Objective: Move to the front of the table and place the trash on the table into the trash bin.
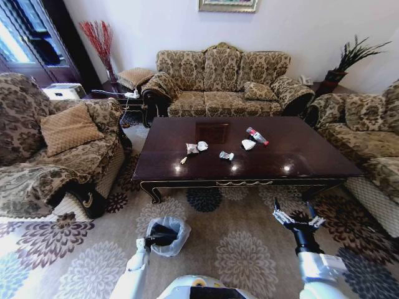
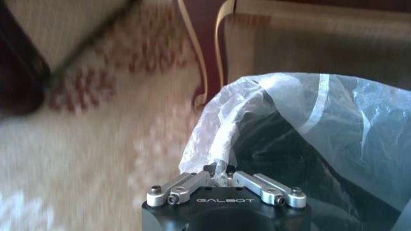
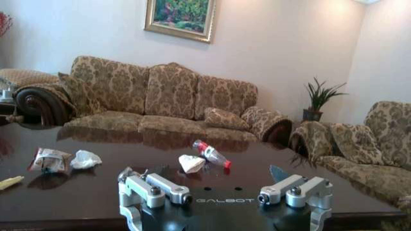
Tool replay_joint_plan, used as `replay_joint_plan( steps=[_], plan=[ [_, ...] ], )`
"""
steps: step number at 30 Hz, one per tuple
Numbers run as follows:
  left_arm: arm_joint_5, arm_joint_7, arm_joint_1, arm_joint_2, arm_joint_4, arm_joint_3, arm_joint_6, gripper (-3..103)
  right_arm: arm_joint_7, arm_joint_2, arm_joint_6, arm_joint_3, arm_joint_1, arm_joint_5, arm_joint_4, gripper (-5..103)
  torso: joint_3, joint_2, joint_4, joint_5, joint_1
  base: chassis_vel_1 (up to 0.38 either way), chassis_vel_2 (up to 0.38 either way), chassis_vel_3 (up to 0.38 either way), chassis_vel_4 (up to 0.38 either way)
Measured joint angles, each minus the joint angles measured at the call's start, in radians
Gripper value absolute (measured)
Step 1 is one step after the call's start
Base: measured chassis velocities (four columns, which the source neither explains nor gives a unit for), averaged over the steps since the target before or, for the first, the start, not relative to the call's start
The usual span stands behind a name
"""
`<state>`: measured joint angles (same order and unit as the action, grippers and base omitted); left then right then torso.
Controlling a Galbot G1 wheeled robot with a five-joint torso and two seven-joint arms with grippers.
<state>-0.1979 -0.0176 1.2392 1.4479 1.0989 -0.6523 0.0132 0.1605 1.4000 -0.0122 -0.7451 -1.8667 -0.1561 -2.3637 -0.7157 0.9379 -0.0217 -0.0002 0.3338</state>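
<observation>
The dark glossy table (image 1: 293, 163) stands ahead, beyond a strip of carpet. Trash lies on it: a clear bottle with red cap (image 1: 257, 136) (image 3: 211, 153), a white wad (image 1: 248, 144) (image 3: 190, 162), a small wrapper (image 1: 226, 156), a wrapper (image 1: 191, 149) (image 3: 50, 160) beside another white wad (image 1: 202, 146) (image 3: 85, 159), and a yellowish scrap (image 1: 183, 161) (image 3: 9, 182). The trash bin (image 1: 168, 235) (image 2: 308, 144) hangs low at my left, my left gripper (image 1: 153, 240) (image 2: 220, 172) shut on its bag-lined rim. My right gripper (image 1: 298, 219) (image 3: 202, 174) is open before the table's near edge, holding nothing.
Patterned sofas surround the table: one behind (image 1: 221, 81), an armchair at the left (image 1: 56, 149), another at the right (image 1: 368, 137). A floral carpet (image 1: 237, 243) lies between me and the table. A potted plant (image 1: 349, 59) stands in the back right corner.
</observation>
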Motion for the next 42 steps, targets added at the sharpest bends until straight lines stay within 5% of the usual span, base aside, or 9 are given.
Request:
replay_joint_plan(
  steps=[8,12,17,22,42],
  plan=[
    [0.022,0.005,0.161,-0.035,0.411,-0.049,-0.017,1,0.016,-0.029,-0.074,0.015,0.047,-0.026,-0.005,100,0.0,0.0,0.0002,0.0003,0.0,0.0,0.0,0.0,0.0],
    [-0.019,-0.009,0.369,-0.059,0.802,-0.109,0.099,1,0.02,-0.049,-0.095,0.019,0.074,-0.036,0.018,100,0.0,0.0,-0.0002,0.0004,0.0,0.0,0.0,0.0,0.0],
    [-0.073,-0.019,0.482,-0.054,1.081,-0.168,0.186,1,0.017,-0.057,-0.097,0.019,0.093,-0.048,0.024,100,0.0,0.0,0.0001,0.0003,0.0,0.0,0.0,0.0,0.0],
    [-0.103,-0.003,0.465,-0.056,1.289,-0.176,0.22,1,0.019,-0.06,-0.104,0.009,0.11,-0.064,0.011,100,0.0,0.0,0.0007,0.0006,0.0,0.0,0.0,0.0,0.0],
    [-0.116,0.021,0.382,-0.038,1.263,-0.133,0.183,1,0.028,-0.05,-0.105,0.011,0.095,-0.058,-0.021,100,0.0,0.0,0.0006,0.0003,0.0,-0.062,0.054,0.059,-0.056]
  ],
)
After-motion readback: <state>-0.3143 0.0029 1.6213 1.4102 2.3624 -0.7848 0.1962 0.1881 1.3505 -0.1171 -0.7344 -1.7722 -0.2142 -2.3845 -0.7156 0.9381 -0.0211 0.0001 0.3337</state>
